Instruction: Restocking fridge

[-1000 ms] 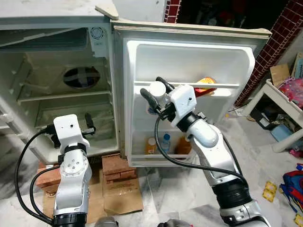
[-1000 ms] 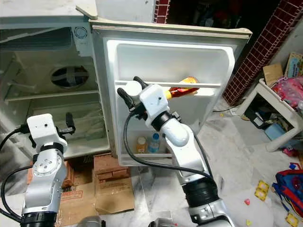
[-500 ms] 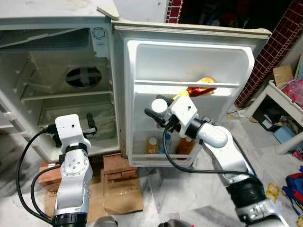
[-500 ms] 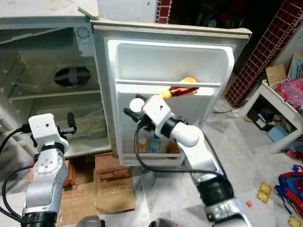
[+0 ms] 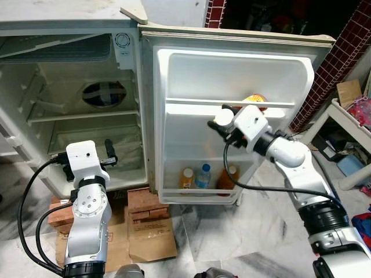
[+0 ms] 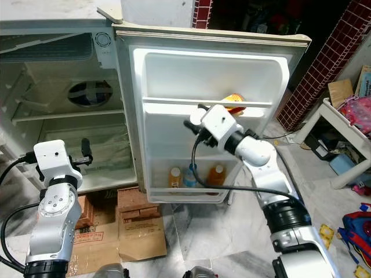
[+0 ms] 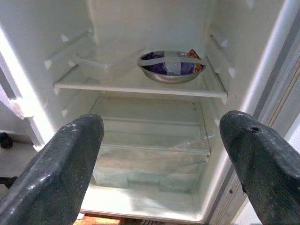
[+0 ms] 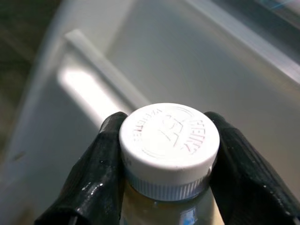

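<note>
Clamping white-capped bottle (image 8: 168, 145) at neck, right gripper (image 5: 224, 123) now sits just under door's upper shelf rail (image 5: 191, 103), swung rightward from door's left side. Placement not yet done; lower door rack (image 5: 197, 194) holds three bottles. Left gripper (image 7: 161, 154) wide, idle, facing fridge interior (image 5: 87, 116).

Glossy white plastic fridge door (image 5: 232, 75), a smooth white ribbed plastic bottle cap (image 8: 169, 143) between matt black rubbery fingers (image 8: 101, 164), a shiny metal bowl (image 7: 171, 67), and brown cardboard (image 5: 148, 234) on polished marble floor (image 5: 232, 237).
</note>
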`<state>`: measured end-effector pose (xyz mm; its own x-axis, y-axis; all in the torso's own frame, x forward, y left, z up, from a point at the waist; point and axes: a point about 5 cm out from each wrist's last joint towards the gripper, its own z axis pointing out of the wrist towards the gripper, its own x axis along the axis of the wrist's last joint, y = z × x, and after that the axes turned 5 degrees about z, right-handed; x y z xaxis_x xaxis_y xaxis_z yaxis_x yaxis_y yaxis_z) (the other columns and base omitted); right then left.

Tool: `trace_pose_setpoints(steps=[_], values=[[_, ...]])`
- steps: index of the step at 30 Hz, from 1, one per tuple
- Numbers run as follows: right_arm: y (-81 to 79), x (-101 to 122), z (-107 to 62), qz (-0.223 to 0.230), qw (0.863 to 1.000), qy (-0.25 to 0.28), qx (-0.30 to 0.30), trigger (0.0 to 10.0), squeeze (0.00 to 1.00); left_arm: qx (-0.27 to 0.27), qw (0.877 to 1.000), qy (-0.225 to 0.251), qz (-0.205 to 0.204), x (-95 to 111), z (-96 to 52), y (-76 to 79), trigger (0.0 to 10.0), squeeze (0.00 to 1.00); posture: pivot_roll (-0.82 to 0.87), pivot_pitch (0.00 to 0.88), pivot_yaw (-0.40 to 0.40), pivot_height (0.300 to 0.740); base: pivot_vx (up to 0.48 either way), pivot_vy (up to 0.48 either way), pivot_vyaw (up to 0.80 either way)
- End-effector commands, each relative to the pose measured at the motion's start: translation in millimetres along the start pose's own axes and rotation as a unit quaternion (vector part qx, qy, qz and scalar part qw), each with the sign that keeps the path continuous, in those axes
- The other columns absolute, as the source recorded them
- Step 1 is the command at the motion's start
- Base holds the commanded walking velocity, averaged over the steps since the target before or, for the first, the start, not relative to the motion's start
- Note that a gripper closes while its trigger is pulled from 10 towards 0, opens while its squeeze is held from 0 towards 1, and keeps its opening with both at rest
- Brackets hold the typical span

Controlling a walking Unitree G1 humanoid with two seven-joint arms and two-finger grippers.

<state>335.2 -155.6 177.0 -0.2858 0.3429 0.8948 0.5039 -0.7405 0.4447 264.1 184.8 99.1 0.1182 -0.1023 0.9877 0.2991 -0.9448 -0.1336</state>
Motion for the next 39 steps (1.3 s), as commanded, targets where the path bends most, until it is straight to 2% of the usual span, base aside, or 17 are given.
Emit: trace_pose_setpoints(steps=[1,5,8,12,13,15,21,24,29,30,31,34,39], values=[[16.6,21.8,4.6,-0.003,0.997,0.059,-0.053,10.0,0.00,-0.009,1.000,0.013,0.000,6.1,1.7,4.6,10.0,0.00,0.07,0.000,-0.051,0.740,0.000,0.000,0.00],[15.0,29.2,10.7,0.012,0.994,0.086,-0.065,10.0,0.00,-0.011,1.000,0.014,0.001,6.9,2.3,5.1,10.0,0.00,0.07,0.000,-0.050,0.740,0.000,0.000,0.00],[5.6,33.7,17.1,0.032,0.993,0.101,-0.059,10.0,0.00,-0.012,1.000,0.015,0.001,7.3,2.2,6.3,10.0,0.00,0.07,0.000,-0.054,0.740,0.000,0.000,0.00],[2.0,33.3,16.4,0.040,0.993,0.102,-0.052,10.0,0.00,-0.012,1.000,0.015,-0.007,7.5,1.6,6.9,10.0,0.00,0.07,0.000,-0.056,0.740,0.000,0.000,0.00],[1.9,33.4,15.6,0.054,0.992,0.103,-0.054,10.0,0.00,-0.011,1.000,0.014,-0.010,7.0,1.4,6.9,10.0,0.00,0.07,0.000,-0.055,0.740,0.000,0.000,0.00],[6.5,38.9,14.8,0.092,0.986,0.118,-0.072,10.0,0.00,-0.010,1.000,0.011,-0.009,6.0,1.7,6.8,10.0,0.00,0.07,0.000,-0.054,0.740,0.000,0.000,0.00],[15.6,59.3,18.6,0.100,0.978,0.157,-0.094,10.0,0.00,-0.015,1.000,0.010,-0.009,6.2,2.8,9.8,10.0,0.00,0.06,0.000,-0.050,0.740,0.000,0.000,0.00],[19.0,70.2,21.7,0.121,0.970,0.179,-0.107,10.0,0.00,-0.015,1.000,0.011,-0.008,6.3,3.4,9.5,10.0,0.00,0.07,0.000,-0.050,0.740,0.000,0.000,0.00],[20.1,75.7,23.3,0.144,0.965,0.188,-0.110,10.0,0.00,-0.014,1.000,0.011,-0.008,6.4,3.4,9.3,10.0,0.00,0.07,0.000,-0.050,0.740,0.000,0.000,0.00],[22.4,85.1,26.1,0.184,0.955,0.202,-0.112,10.0,0.00,-0.014,1.000,0.012,-0.007,6.9,3.4,9.5,10.0,0.00,0.07,0.000,-0.050,0.740,0.000,0.000,0.00],[23.4,89.6,27.5,0.202,0.950,0.209,-0.113,10.0,0.00,-0.015,1.000,0.013,-0.007,7.2,3.4,9.5,10.0,0.00,0.07,0.000,-0.050,0.740,0.000,0.000,0.00],[24.1,92.2,28.4,0.213,0.947,0.213,-0.114,10.0,0.00,-0.015,1.000,0.013,-0.007,7.3,3.4,9.6,10.0,0.00,0.07,0.000,-0.050,0.740,0.000,0.000,0.00],[22.7,108.6,37.6,0.251,0.932,0.237,-0.107,10.0,0.00,-0.016,1.000,0.015,-0.008,8.6,3.8,10.0,10.0,0.00,0.08,0.000,-0.053,0.740,0.000,0.000,0.00]])
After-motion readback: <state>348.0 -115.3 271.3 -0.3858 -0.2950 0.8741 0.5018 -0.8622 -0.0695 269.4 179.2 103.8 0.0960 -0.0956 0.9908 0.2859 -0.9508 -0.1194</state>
